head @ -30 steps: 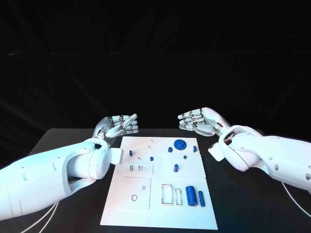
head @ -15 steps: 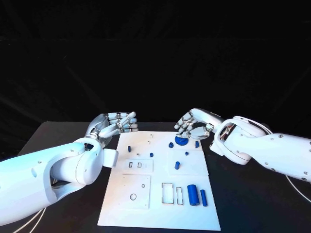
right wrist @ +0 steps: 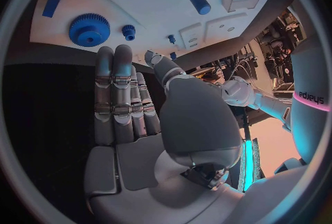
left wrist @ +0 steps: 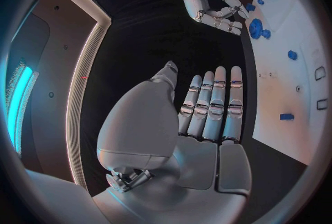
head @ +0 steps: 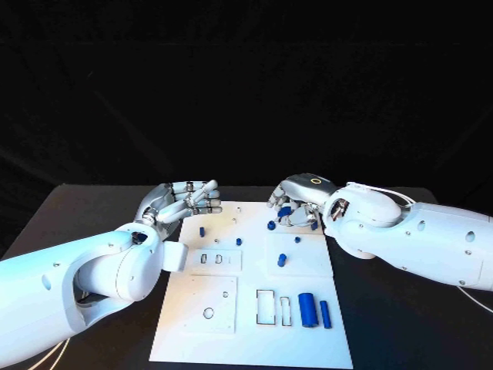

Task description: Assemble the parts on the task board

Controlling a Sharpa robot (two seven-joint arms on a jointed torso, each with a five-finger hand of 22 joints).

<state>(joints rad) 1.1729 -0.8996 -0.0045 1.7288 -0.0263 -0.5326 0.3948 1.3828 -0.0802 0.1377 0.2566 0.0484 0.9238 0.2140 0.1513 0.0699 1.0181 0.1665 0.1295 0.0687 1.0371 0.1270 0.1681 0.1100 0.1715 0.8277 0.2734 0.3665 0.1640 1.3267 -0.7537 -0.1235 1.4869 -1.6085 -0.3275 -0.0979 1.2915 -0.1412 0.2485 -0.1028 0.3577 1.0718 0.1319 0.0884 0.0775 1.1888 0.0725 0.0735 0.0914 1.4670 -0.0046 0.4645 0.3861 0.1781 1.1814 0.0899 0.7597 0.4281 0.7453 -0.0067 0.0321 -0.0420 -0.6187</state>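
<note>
Gear [right wrist: 88, 29], the blue toothed part, lay on the far end of the task board [head: 241, 324], and over the last second the right hand [head: 299, 202] had dropped from well above the table to just over it. In the right wrist view its fingers [right wrist: 114, 94] were extended side by side with nothing held, tips just short of the gear; contact could not be confirmed. The left hand [head: 186, 200] had barely shifted, hovering beside the board's far left corner, fingers straight and together, empty. Other blue parts, including a cylinder [head: 306, 308], lay undisturbed. Judgement: a reach for the gear was under way; nothing yet assembled.
</note>
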